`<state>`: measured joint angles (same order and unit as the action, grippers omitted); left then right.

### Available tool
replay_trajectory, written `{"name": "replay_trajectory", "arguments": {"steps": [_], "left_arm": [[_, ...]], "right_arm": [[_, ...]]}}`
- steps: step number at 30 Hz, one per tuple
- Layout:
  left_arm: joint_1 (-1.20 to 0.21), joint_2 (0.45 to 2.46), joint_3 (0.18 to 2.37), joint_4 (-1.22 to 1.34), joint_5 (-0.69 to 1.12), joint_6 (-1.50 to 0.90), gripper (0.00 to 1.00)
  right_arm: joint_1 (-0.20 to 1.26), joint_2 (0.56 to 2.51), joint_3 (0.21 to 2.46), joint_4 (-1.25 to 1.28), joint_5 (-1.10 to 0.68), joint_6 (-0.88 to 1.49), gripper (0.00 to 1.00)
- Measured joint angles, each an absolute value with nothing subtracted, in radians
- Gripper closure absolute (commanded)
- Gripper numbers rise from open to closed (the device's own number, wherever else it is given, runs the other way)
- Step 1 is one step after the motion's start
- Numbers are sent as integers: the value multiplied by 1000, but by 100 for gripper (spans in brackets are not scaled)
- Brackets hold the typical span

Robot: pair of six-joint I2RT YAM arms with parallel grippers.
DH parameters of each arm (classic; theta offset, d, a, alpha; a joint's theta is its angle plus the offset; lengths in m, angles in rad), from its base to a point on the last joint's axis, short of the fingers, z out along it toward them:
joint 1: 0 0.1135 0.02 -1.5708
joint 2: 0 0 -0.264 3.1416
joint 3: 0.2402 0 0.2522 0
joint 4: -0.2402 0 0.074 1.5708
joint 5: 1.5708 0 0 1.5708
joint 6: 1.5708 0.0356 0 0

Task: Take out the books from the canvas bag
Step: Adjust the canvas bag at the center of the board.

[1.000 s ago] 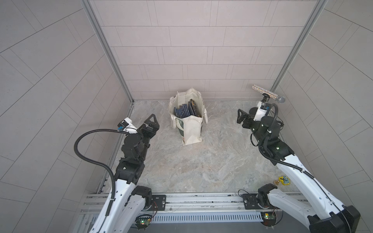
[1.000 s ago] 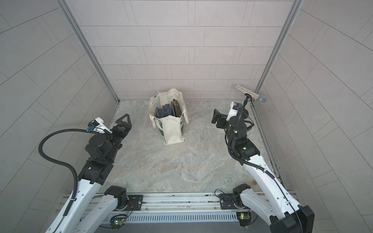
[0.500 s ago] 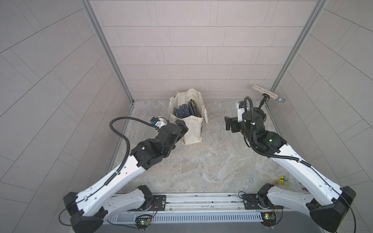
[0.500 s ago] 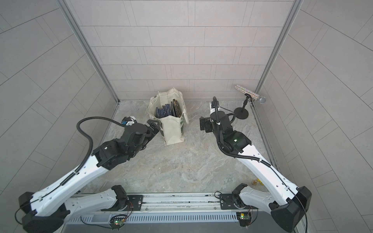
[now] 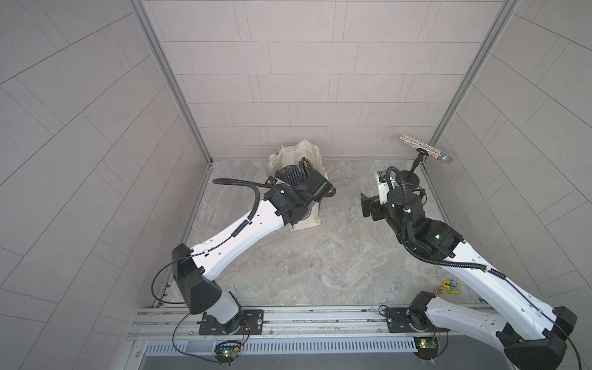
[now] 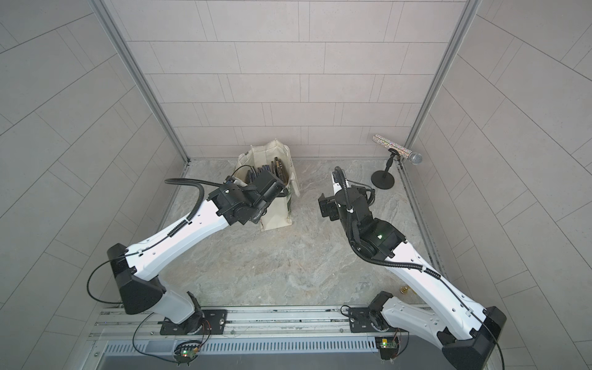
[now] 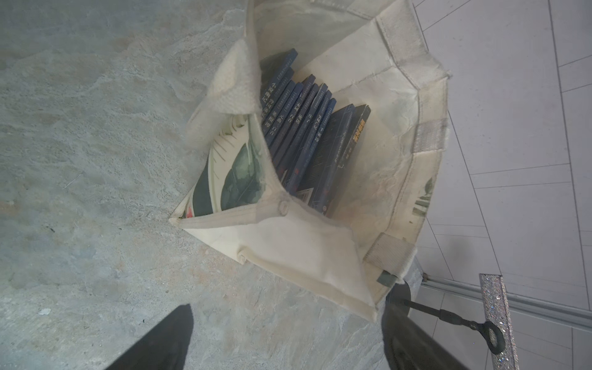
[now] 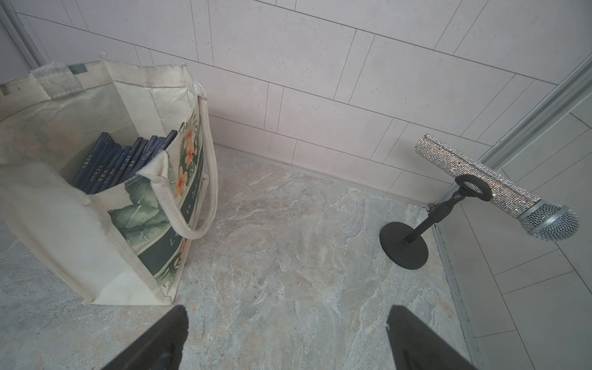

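Books (image 7: 304, 137) in canvas bag (image 7: 288, 250), beyond spread left fingers (image 7: 160, 342).

Robot lab cell, pale tiled walls (image 5: 294, 80), stone-look tabletop (image 5: 320, 256), aluminium mounting rail (image 5: 320, 317)

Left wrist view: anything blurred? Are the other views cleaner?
Left wrist view: the handle of the cream canvas bag is blurred, the dark navy books clearer. Right wrist view: sharp, the glittery silver microphone sparkles. Both top views: even light, tiled wall lines straight.

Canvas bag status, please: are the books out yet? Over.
Both jaws open, empty. Books standing inside canvas bag, none out. Handle flopped over rim beside them.
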<state>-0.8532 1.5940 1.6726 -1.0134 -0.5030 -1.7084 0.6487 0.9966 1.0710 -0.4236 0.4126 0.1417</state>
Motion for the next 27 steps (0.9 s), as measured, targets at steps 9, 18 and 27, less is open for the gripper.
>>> {"name": "replay_trajectory", "arguments": {"steps": [9, 18, 27], "left_arm": [[-821, 1692, 1766, -1055, -545, -1775, 4], [-764, 1821, 1863, -1056, -490, -1783, 11], [-766, 1900, 1869, -1045, -429, -1785, 49]], "right_arm": [[663, 981, 1056, -420, 412, 131, 0], [668, 980, 1055, -416, 408, 131, 0], [668, 980, 1055, -414, 408, 130, 0]]}}
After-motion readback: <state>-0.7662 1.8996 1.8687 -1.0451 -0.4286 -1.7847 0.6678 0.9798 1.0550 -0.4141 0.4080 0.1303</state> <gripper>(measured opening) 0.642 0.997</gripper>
